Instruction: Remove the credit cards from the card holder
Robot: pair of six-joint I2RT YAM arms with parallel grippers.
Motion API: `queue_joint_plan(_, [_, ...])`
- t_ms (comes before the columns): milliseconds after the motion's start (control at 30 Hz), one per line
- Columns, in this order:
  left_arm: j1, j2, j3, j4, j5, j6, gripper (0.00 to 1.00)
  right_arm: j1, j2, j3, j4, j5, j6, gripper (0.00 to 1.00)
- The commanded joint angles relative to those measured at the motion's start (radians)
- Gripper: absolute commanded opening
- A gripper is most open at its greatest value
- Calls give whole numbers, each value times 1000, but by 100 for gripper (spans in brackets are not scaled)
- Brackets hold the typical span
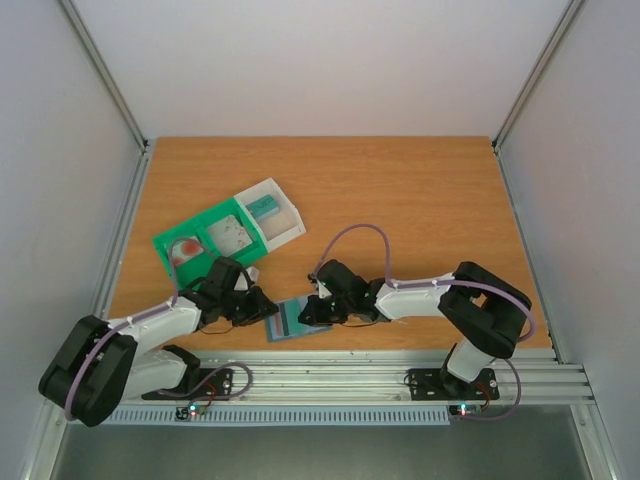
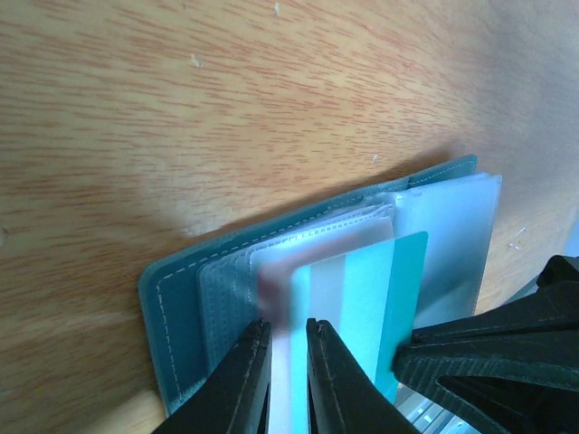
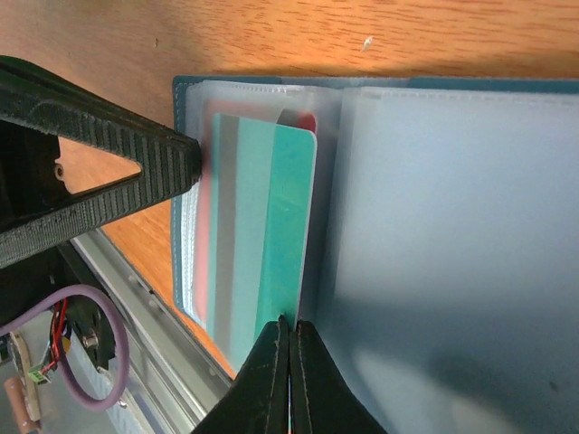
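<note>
Black left end effector (image 2: 288, 362) pinches credit card (image 2: 276, 298).

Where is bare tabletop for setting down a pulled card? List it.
Free: the wide back strip of the table behind the green-and-clear tray, and the right half beyond the right arm's elbow. Crowded: the near edge, where the left claw and right claw meet over the open card holder.

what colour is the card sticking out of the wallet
Teal card with a grey stripe, clearest in the right wrist view.
</note>
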Motion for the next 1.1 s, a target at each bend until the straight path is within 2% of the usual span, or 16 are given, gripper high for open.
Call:
queue_joint_plan(0, [-4, 28, -31, -5, -46, 16, 14, -7, -49, -26, -56, 52, -9, 1])
queue_joint_plan(333, [-4, -8, -33, 0, -20, -6, 14, -7, -177, -23, -205, 139, -57, 1])
queue_joint_plan(567, [-4, -173, -15, -42, -3, -72, 33, -7, -318, -36, -274, 218, -163, 1])
queue_joint_plan(767, [-4, -364, 37, -127, 14, -149, 44, 26, -449, -26, -317, 340, -376, 1])
queue_joint_plan(800, [-4, -395, 44, -134, 19, -166, 45, 41, -468, -21, -324, 373, -460, 1])
queue_joint_plan(933, [-4, -487, 80, -156, 44, -287, 50, 100, -525, -14, -318, 515, -637, 1])
queue_joint_plan(1067, [-4, -536, 88, -111, 92, -411, 54, 143, -538, -3, -297, 613, -764, 1])
